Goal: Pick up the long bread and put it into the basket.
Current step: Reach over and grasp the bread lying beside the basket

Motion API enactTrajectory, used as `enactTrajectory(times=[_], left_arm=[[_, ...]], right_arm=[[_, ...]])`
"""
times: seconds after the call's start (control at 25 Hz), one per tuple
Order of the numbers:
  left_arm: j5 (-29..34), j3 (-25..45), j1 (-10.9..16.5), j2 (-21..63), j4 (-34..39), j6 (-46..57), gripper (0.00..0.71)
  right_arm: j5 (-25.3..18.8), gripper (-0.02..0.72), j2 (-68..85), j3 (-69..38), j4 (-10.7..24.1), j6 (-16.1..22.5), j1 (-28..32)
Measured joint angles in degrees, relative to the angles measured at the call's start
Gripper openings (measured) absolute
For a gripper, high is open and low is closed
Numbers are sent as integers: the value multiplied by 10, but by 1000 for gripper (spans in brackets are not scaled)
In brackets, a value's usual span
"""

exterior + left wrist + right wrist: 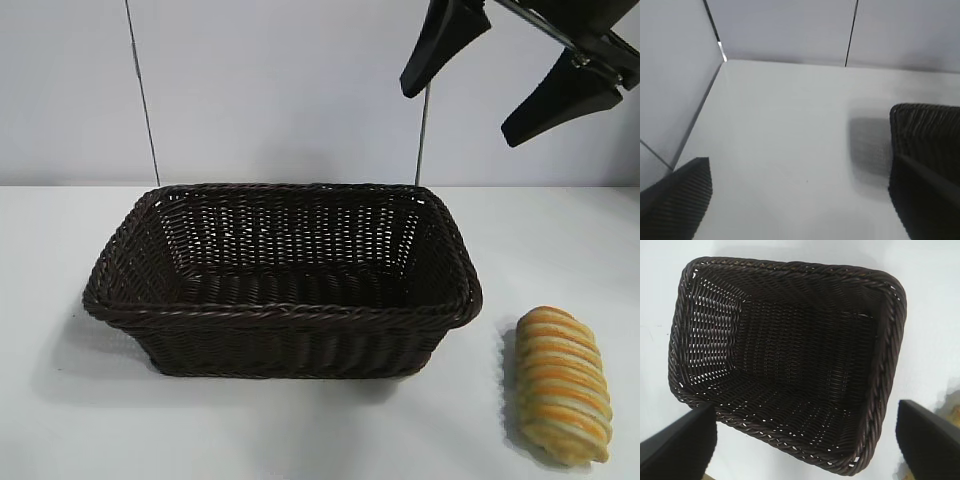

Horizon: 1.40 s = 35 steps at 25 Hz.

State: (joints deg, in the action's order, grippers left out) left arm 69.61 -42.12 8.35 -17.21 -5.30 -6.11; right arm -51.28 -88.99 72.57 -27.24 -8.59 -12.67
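Two right jaws (510, 75) hang apart, high above the basket (280, 310); long bread (563, 385) lies well below.

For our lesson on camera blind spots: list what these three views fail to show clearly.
- Exterior view: right gripper cut off by the top edge; left arm unseen.
- Left wrist view: dark brown woven wicker basket cut by the edge.
- Wrist views: the striped golden-tan long bread is outside the left one, only partly seen in the right.
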Motion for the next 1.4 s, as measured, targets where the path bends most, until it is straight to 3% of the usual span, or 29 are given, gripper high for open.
enactTrajectory(times=[0.12,0.24,0.36,0.6,0.72,0.96,1.08,1.24,1.4], left_arm=[[-6,84,0,48,-3,0,694],[-8,122,0,84,-4,-2,694],[-19,124,0,117,-6,-8,694],[-37,137,-1,130,-10,-15,694],[-44,142,-13,130,-10,-15,694],[-48,143,-44,130,-10,-15,694],[-48,143,-46,130,-10,-15,694],[-49,143,-47,165,-10,-16,694],[-48,142,-47,179,-10,-16,694]], right_arm=[[0,695,0,0,1,-3,0],[-1,695,0,0,10,-5,0],[-12,695,0,0,28,3,0],[-49,695,0,0,78,53,0],[-63,695,8,0,99,67,0],[-94,695,45,0,181,104,0],[-107,695,66,-4,213,117,0],[-82,695,100,-60,235,145,0],[-12,695,129,-169,236,168,0]])
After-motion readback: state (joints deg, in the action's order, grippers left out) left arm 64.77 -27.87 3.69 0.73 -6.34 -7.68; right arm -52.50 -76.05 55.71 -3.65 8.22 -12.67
